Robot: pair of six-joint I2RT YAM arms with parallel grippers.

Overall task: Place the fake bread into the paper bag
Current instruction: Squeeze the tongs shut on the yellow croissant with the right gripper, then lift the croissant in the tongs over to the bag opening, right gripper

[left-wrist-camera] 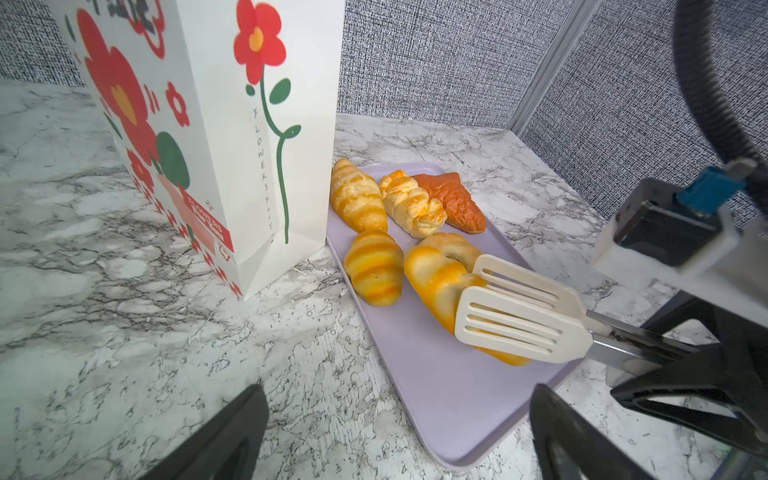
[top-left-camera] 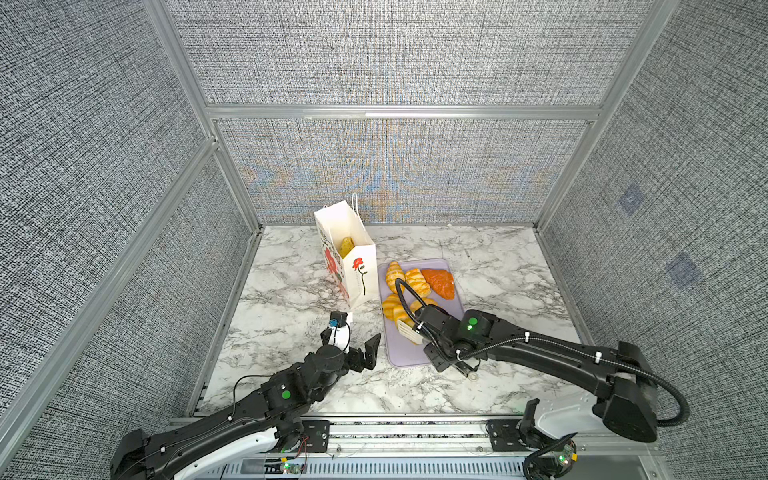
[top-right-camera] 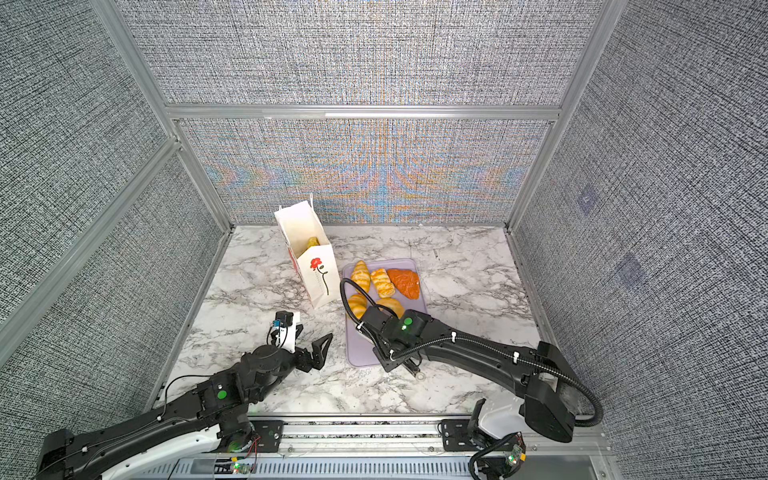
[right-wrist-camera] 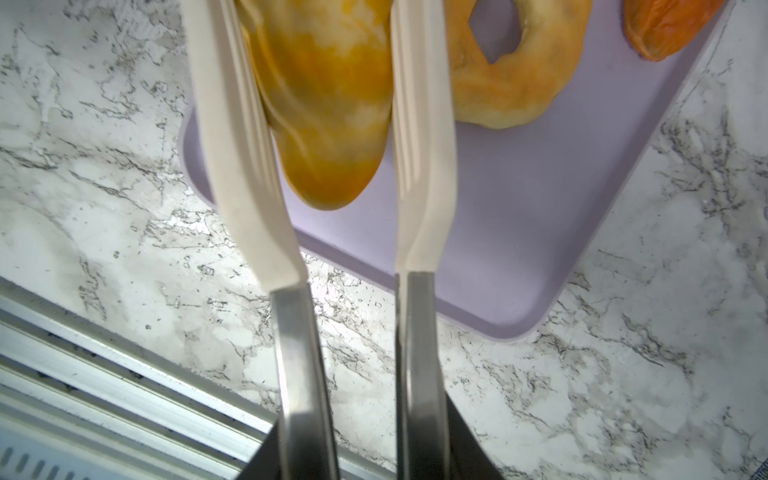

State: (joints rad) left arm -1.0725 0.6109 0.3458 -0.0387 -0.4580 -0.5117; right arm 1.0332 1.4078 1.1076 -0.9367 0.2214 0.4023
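Glossy bread (left-wrist-camera: 374, 268), matt paper bag (left-wrist-camera: 216, 124), metal tongs (right-wrist-camera: 422, 332), seemingly plastic tray (left-wrist-camera: 449, 395)

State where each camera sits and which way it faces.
Top views: high over the front rail, facing down toward the back wall; left arm and right arm show.
Left wrist: low over the table, facing bag, tray and tongs; fingertips of the open left gripper show.
Right wrist: looks down along the tongs in the right gripper onto the bread between their blades.
Shared: both wrist views show tongs, bread, tray.
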